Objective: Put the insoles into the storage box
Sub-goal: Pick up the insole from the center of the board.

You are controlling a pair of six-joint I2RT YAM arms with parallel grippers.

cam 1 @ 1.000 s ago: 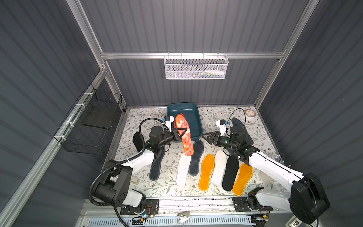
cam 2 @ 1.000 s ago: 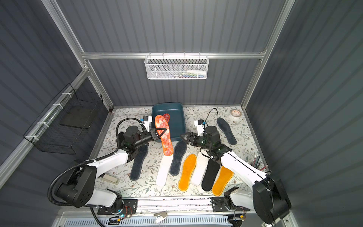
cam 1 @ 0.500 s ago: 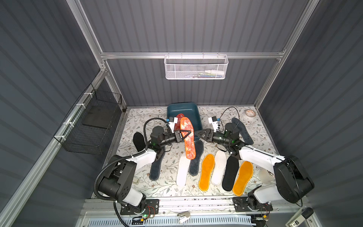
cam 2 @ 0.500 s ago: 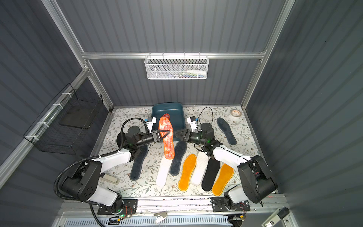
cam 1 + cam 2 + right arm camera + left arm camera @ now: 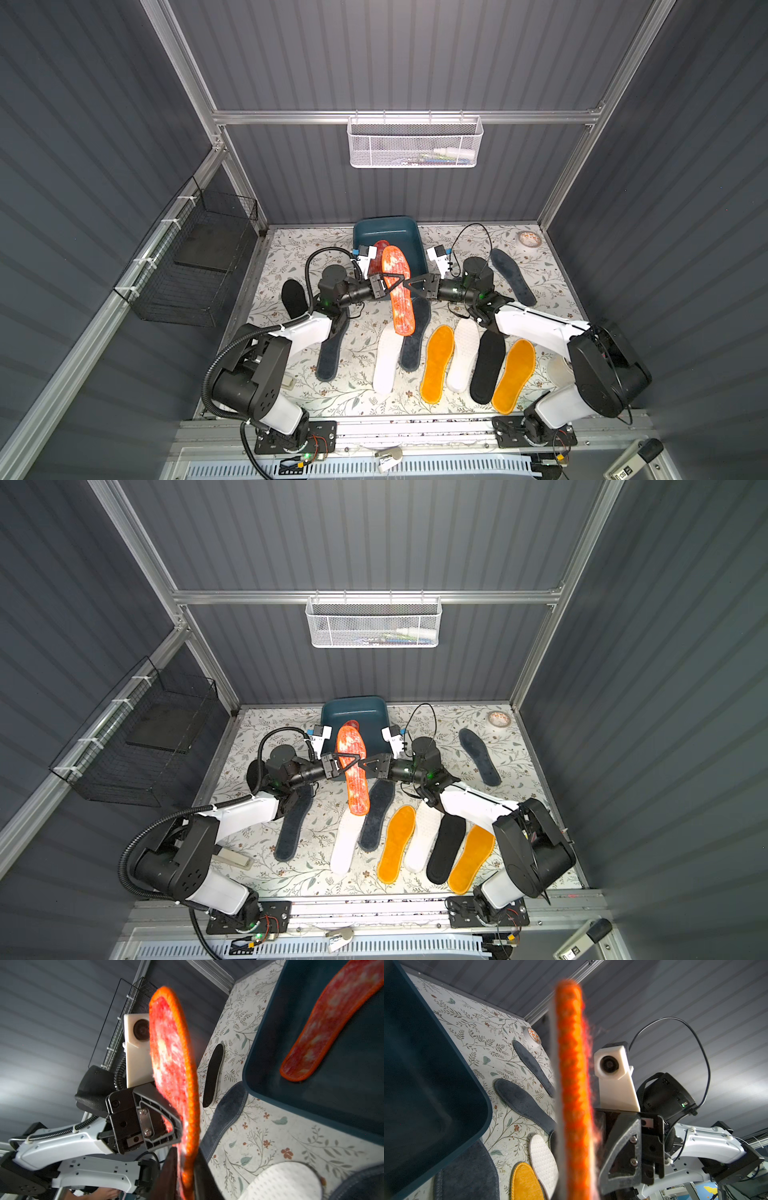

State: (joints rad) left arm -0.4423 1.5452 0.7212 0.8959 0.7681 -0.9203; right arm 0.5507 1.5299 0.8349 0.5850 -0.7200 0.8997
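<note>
Left jaws: pinching red insole (image 5: 401, 311) mid-length
Right jaws: closing on its opposite edge
Box (image 5: 399, 232): just past insole's far end, lengthwise

white arm shells (image 5: 536, 328), black joints (image 5: 332, 276), black triangular end effectors (image 5: 399, 282) (image 5: 412, 286)

At table (image 5: 291, 249) rear, centre, stood storage box (image 5: 399, 233); boxed insole (image 5: 330, 1022) lay inside. Before it hung raised insole (image 5: 399, 305), between left gripper (image 5: 397, 282) and right gripper (image 5: 411, 285) (one per side). Nearer front lay insole row (image 5: 461, 353).
</note>
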